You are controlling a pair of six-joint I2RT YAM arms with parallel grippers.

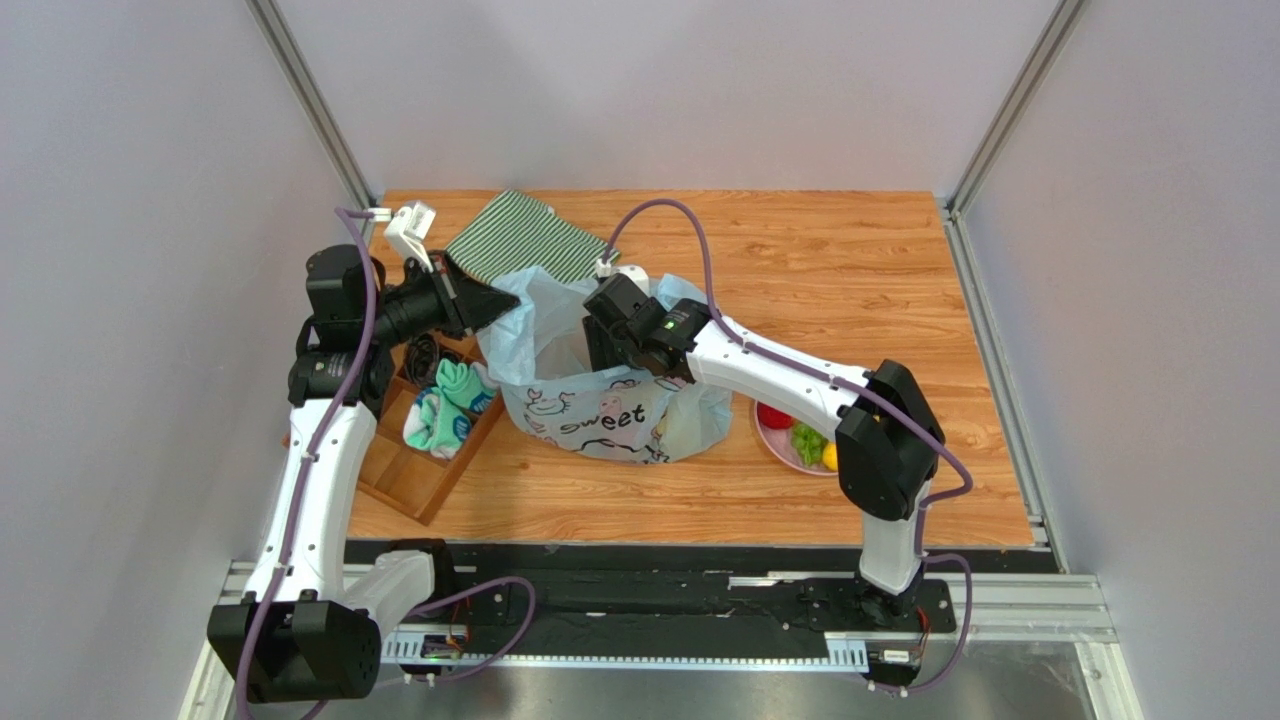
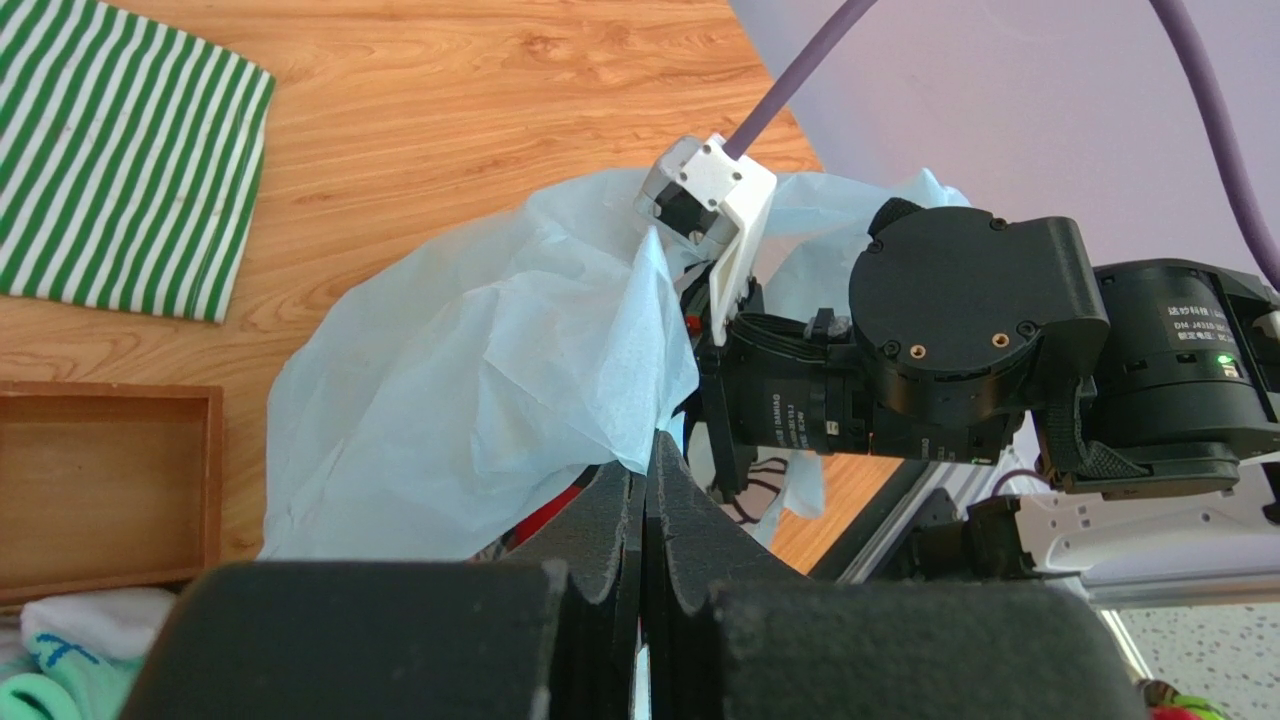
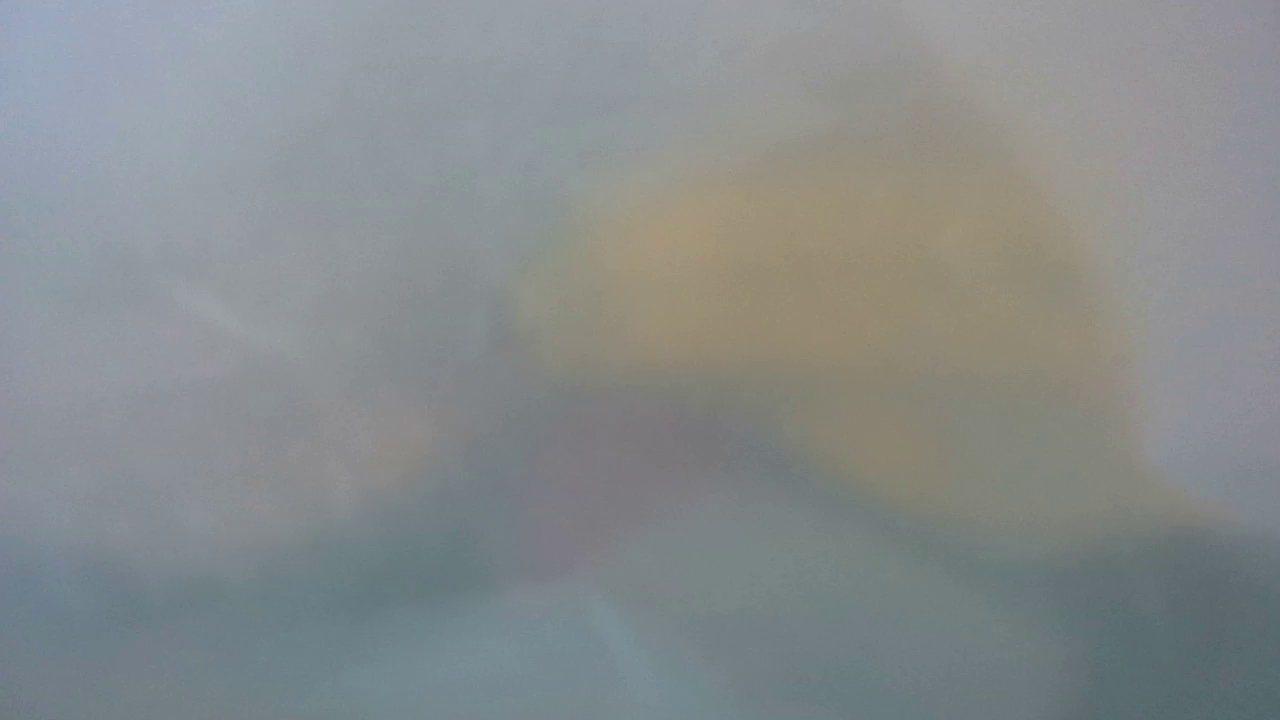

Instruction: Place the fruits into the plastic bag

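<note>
Right wrist view: fully blurred. It shows only grey-blue haze and one yellow-orange blob (image 3: 842, 315), kind not determinable.

Top view: the fingertips of the right hand (image 1: 606, 339) are hidden inside the bag (image 1: 594, 405), so the jaw state is not determinable. The right arm covers part of the plate (image 1: 781, 446) and its fruits (image 1: 809, 441).

Left wrist view: the frame edges cut off the left hand (image 2: 646, 518), socks (image 2: 68, 660) and tray (image 2: 105, 480).

Bench (image 1: 842, 255): wood-grain top, warm orange-brown, evenly lit. Walls (image 1: 646, 90): plain pale grey panels on three sides. Posts (image 1: 308, 98): aluminium, at both back corners. Rail (image 1: 1022, 600): metal, along near edge.
</note>
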